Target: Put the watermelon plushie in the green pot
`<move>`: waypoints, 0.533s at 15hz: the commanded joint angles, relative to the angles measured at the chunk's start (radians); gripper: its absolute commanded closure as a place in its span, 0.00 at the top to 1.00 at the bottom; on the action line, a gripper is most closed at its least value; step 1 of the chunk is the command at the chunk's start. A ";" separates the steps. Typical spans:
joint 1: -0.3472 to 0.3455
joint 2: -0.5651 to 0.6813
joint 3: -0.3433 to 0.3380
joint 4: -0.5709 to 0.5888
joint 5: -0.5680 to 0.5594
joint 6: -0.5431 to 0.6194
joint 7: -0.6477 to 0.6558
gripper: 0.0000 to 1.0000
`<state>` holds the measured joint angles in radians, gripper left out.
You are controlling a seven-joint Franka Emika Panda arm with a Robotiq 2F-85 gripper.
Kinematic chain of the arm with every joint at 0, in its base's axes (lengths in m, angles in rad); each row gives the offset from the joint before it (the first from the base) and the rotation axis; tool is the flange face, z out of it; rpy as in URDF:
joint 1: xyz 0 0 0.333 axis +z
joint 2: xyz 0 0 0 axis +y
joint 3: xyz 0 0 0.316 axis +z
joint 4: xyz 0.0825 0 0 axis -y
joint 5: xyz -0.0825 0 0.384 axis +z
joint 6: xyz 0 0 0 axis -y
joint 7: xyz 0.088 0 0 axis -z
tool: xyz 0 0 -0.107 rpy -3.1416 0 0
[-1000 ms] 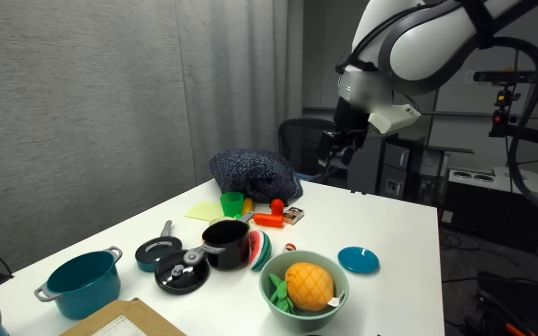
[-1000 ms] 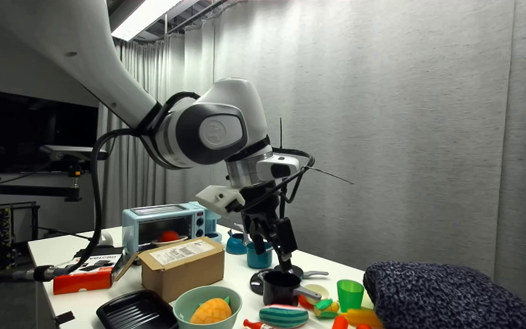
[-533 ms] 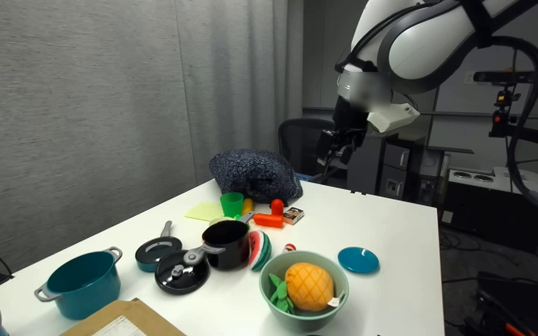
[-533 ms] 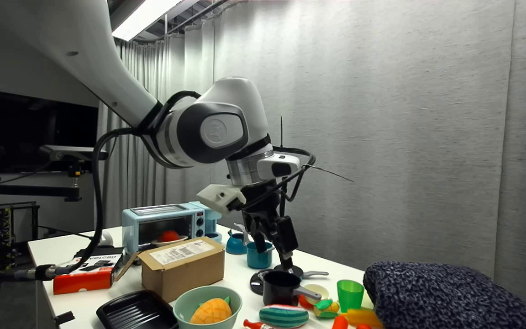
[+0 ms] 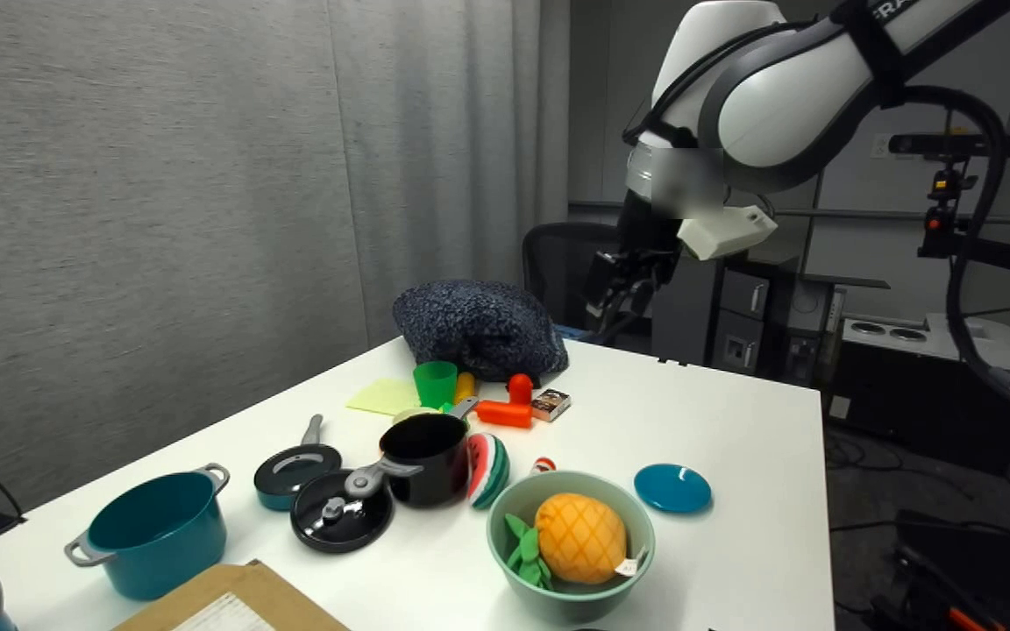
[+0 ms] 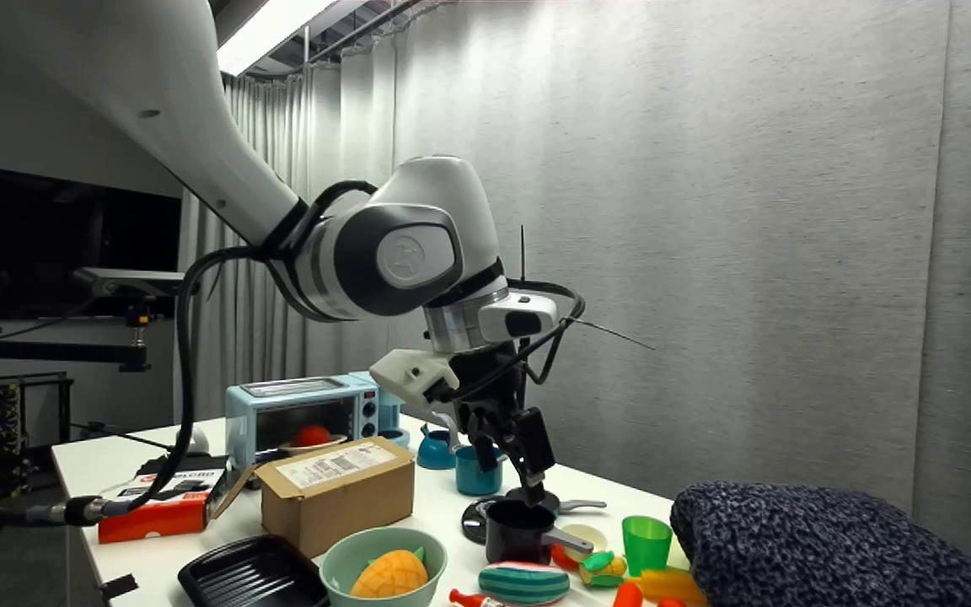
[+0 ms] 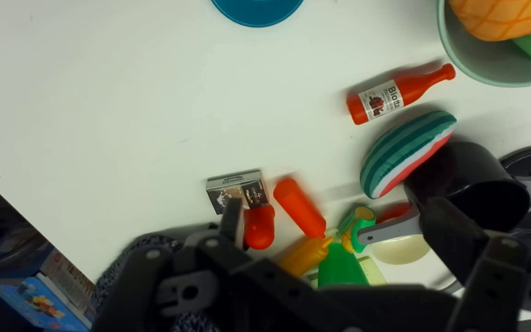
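The watermelon plushie [image 5: 488, 471] lies on the white table against the black pot [image 5: 435, 469], its striped green rind facing up in the wrist view [image 7: 404, 152]. It also shows in an exterior view [image 6: 524, 583]. The pale green pot [image 5: 558, 608] stands close by and holds an orange pineapple plushie [image 5: 582, 538]. The pot also shows in an exterior view [image 6: 340, 566] and partly at the wrist view's upper right corner [image 7: 486, 69]. My gripper [image 7: 337, 214] is open, with nothing between its fingers. It hangs high above the table in both exterior views [image 5: 617, 308] [image 6: 509, 482], apart from the plushie.
A red bottle [image 7: 399, 94] lies between plushie and green pot. Red and yellow bottles, a small chocolate box [image 7: 240, 189] and a green cup [image 5: 436, 384] lie near a dark cushion [image 5: 480, 326]. A teal pot [image 5: 159, 535], black lid [image 5: 341, 513] and cardboard box [image 6: 338, 497] stand nearby.
Over the last half second my arm and gripper have moved slightly down, and a little left or right depending on the exterior view. The objects on the table have not moved.
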<state>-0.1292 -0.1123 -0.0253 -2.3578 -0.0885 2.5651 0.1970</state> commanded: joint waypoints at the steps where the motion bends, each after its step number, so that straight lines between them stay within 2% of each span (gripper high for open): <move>1: 0.024 0.124 -0.003 0.076 0.025 0.119 0.060 1.00; 2: 0.033 0.158 -0.003 0.094 0.047 0.146 0.064 1.00; 5: 0.051 0.263 0.003 0.170 0.266 0.145 -0.017 1.00; 8: 0.037 0.363 0.010 0.246 0.363 0.131 -0.037 1.00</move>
<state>-0.0827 0.1458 -0.0194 -2.2144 0.1833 2.7120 0.1986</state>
